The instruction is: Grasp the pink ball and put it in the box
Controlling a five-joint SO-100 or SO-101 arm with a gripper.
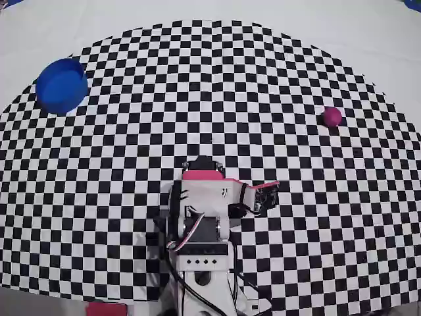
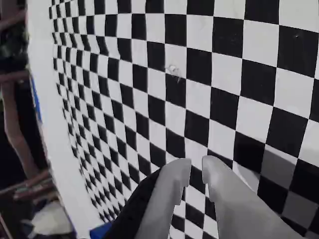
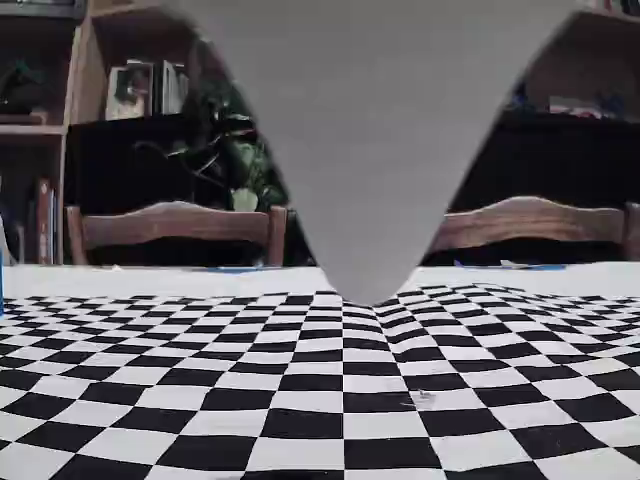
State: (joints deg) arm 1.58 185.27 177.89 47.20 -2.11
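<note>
The arm is sitting folded near the lower middle of the checkered surface (image 1: 131, 197) in the overhead view, its claw (image 1: 268, 195) pointing toward the far edge. In the wrist view the claw (image 2: 195, 172) is hanging over bare checks, its fingers nearly closed with only a narrow gap between them, holding nothing. The pink ball (image 1: 331, 116) is lying well apart near the cloth's right edge; the box (image 1: 61, 85) is standing at the far left edge. Open checkerboard is stretching between them.
</note>
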